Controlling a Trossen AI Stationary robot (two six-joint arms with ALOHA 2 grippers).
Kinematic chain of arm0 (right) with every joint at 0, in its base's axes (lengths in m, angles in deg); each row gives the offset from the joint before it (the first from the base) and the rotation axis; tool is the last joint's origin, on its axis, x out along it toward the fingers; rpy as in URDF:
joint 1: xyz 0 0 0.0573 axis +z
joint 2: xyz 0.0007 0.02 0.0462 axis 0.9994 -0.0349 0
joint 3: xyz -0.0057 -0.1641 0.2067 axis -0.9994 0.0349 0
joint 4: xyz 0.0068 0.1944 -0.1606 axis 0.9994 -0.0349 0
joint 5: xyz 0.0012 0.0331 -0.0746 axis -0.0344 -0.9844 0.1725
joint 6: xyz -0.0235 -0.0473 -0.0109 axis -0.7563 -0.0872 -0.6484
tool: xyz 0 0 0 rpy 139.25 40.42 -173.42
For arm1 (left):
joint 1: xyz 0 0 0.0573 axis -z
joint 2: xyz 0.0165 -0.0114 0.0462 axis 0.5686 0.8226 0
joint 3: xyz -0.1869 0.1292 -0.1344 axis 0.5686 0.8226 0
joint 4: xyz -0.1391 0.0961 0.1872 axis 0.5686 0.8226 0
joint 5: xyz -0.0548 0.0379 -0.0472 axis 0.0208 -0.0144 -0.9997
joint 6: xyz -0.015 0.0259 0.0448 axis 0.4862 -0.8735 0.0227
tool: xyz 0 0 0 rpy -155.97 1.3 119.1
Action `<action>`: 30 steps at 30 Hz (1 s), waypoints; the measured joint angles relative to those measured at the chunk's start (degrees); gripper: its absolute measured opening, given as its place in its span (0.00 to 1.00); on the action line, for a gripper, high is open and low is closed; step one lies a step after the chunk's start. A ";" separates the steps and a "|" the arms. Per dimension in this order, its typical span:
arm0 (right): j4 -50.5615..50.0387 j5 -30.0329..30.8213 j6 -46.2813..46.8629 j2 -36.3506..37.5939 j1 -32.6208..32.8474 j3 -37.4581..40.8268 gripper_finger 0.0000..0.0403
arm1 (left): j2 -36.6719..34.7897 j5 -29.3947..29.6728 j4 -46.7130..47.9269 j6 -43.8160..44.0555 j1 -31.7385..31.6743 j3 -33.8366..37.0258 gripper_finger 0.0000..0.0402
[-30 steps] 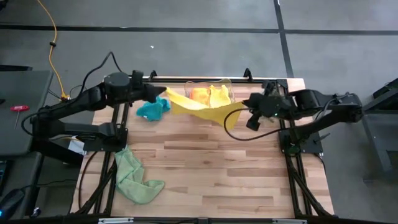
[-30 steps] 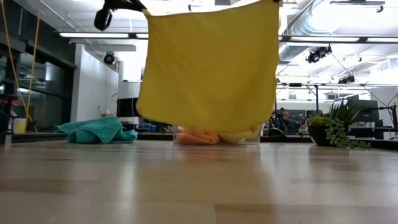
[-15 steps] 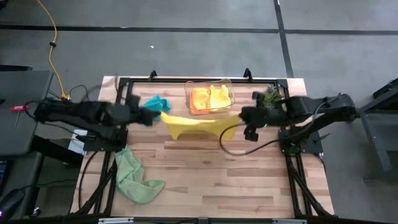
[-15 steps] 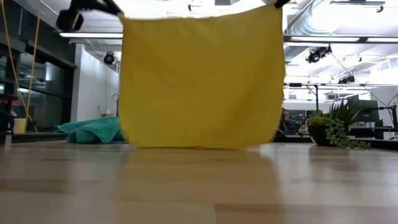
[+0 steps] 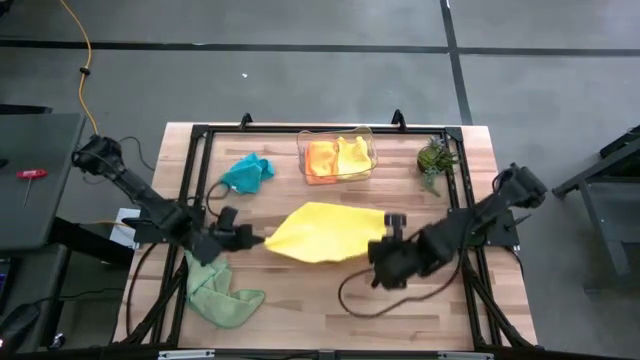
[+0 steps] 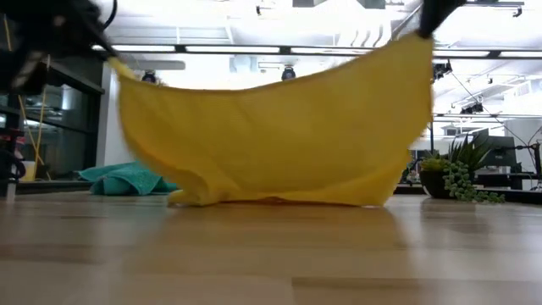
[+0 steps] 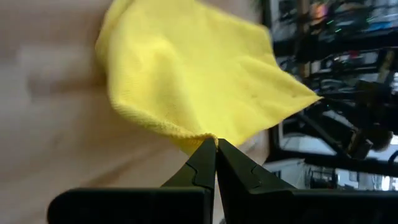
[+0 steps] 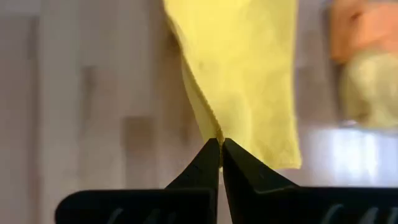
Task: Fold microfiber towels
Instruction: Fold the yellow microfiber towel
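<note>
A yellow microfiber towel (image 5: 325, 232) is stretched between my two grippers over the table's middle. My left gripper (image 5: 258, 240) is shut on its left corner and my right gripper (image 5: 388, 232) on its right corner. In the low view the yellow towel (image 6: 271, 135) sags between them, with its lower edge (image 6: 279, 200) on the wood. A teal towel (image 5: 247, 172) lies crumpled at the far left. A light green towel (image 5: 215, 285) lies near the front left. An orange towel (image 5: 322, 157) and a second yellow one (image 5: 352, 155) sit in the clear bin (image 5: 300, 160). My left gripper pinches the towel's left corner (image 7: 208, 138) between its two fingers, slanting down from the table's left. The corner is raised and the cloth falls away from it to the table. My right gripper pinches the towel's right corner (image 8: 216, 134) between its two fingers, coming steeply from above. That corner is held higher than the left one, and the cloth hangs slack below it.
A small potted plant (image 5: 433, 158) stands at the far right beside the bin. The black frame rails (image 5: 200, 150) run along the table's left, far and right sides. Bare wood (image 5: 330, 310) lies in front of the held towel.
Both grippers have swung from over the bin toward the table's near edge and down, carrying the yellow towel. It hung clear and flat before. Now its lower edge has landed on the table and the cloth sags between the two raised corners.
</note>
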 joint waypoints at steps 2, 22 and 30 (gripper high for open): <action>0.11 -2.14 3.89 -2.39 2.19 0.00 0.00 | 2.48 -0.99 -0.04 5.04 2.43 0.16 0.00; -12.80 13.05 2.55 12.27 -5.16 -0.02 0.00 | -18.98 1.43 -7.68 -27.09 -20.58 0.08 0.00; -11.26 15.79 -9.92 16.03 -13.74 -0.04 0.00 | -26.67 -10.13 3.16 -48.13 -34.65 -9.84 0.00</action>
